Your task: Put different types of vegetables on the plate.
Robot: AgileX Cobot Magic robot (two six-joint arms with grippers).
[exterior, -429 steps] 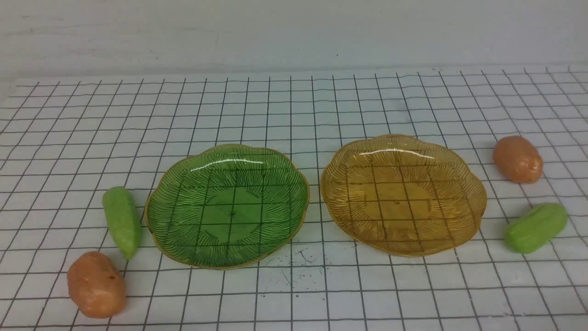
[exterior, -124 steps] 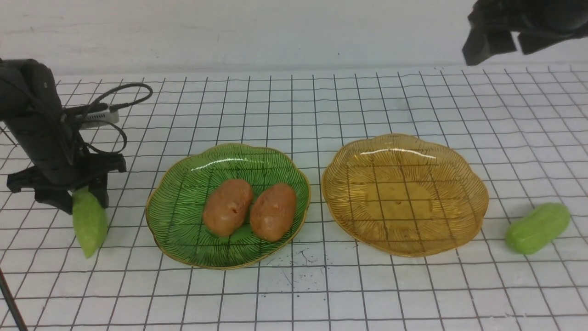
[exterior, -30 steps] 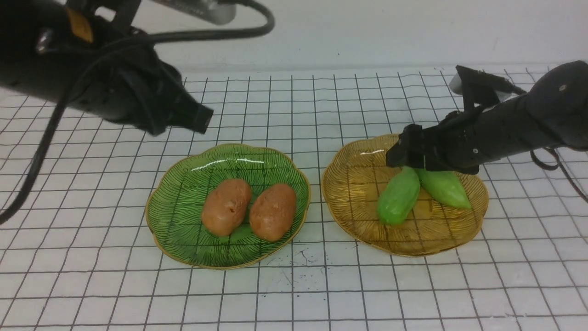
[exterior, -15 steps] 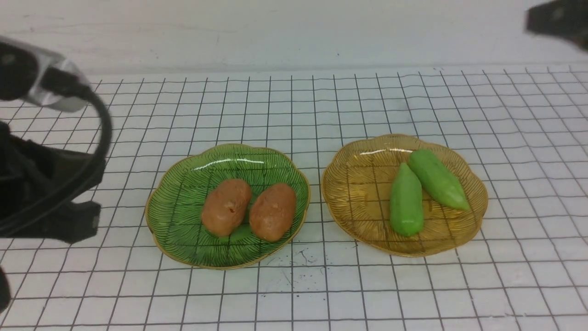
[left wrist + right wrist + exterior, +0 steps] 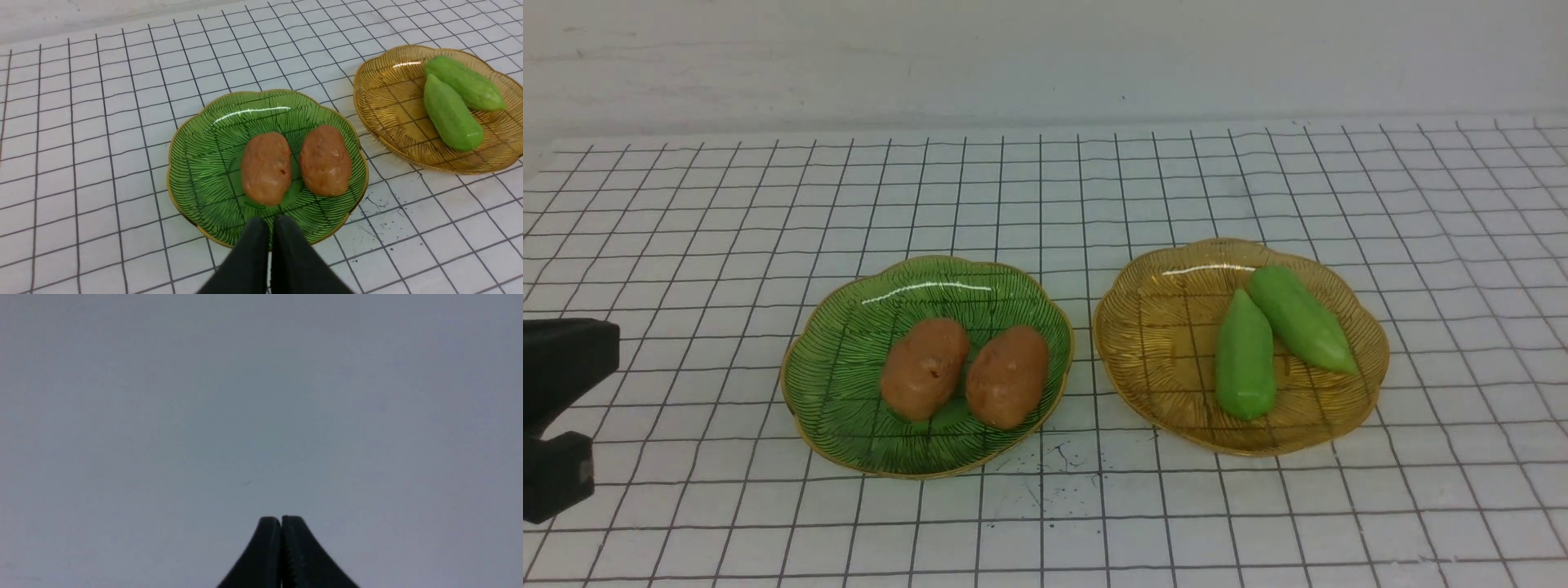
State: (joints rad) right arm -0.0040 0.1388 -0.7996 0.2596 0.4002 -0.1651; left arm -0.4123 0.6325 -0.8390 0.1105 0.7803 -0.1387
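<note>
Two orange-brown potatoes (image 5: 925, 367) (image 5: 1008, 376) lie side by side in the green plate (image 5: 849, 408). Two light-green cucumber-like vegetables (image 5: 1245, 357) (image 5: 1303, 318) lie in the amber plate (image 5: 1143, 343). In the left wrist view the potatoes (image 5: 266, 167) (image 5: 325, 159) sit in the green plate (image 5: 196, 171) and the green vegetables (image 5: 448, 113) (image 5: 463, 83) in the amber plate (image 5: 380, 94). My left gripper (image 5: 271, 222) is shut and empty, raised well above the table, left of the green plate. My right gripper (image 5: 281, 519) is shut and empty, facing a blank grey surface; it is out of the front view.
A white table with a black grid (image 5: 1045, 188) spreads around both plates. A black part of my left arm (image 5: 556, 408) shows at the left edge of the front view. A pale wall (image 5: 1045, 57) stands behind the table.
My left arm has drawn back to the left edge and risen. My right arm has left the front view. The vegetables have not moved in the last half second.
</note>
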